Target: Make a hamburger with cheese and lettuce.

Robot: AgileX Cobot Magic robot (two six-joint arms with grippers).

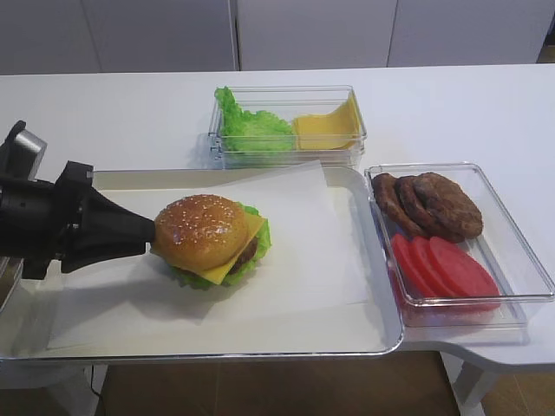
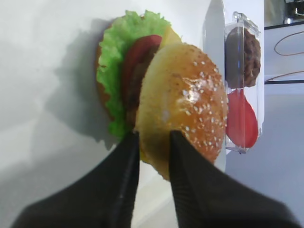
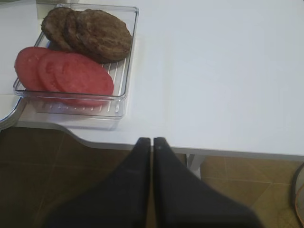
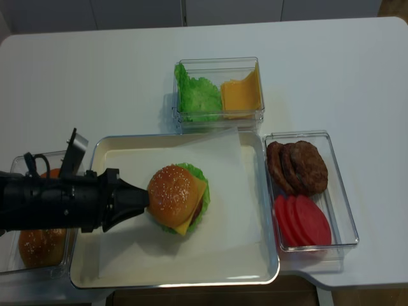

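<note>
My left gripper (image 2: 153,137) pinches the sesame bun top (image 2: 183,102), seating it on the hamburger (image 1: 212,240) mid-tray (image 1: 381,334); next, release. Right gripper (image 3: 152,141) shut, idle.

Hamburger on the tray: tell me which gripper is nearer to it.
Left. The left gripper is closed on the bun top of the hamburger. The right gripper hangs shut past the table edge, beyond the patty container.

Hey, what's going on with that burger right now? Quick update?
Left end effector pinching bun top. Right end effector shut, empty, off the table edge. Hamburger stacked on tray paper. Nothing blocking.
</note>
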